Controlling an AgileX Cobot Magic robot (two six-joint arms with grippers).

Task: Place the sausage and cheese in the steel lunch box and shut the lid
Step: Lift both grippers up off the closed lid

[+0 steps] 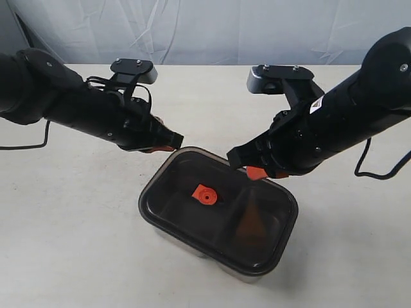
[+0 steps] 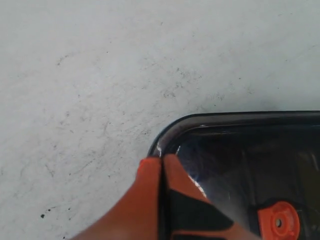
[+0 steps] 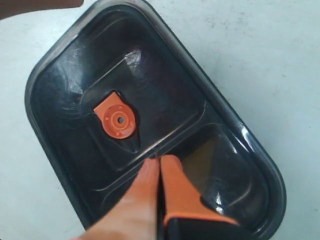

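Dark smoky translucent rounded-rectangle lid seated on shiny steel lunch box, white table. Yellow-orange wedge of cheese dim beneath lid. Left gripper clenched, empty, at lid's far corner. Right gripper clenched, empty, over lid.

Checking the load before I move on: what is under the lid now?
The lid sits on the steel lunch box. Through its dark plastic a dim orange-brown wedge, probably the cheese, shows in the smaller compartment. The sausage cannot be made out; the tint hides the rest.
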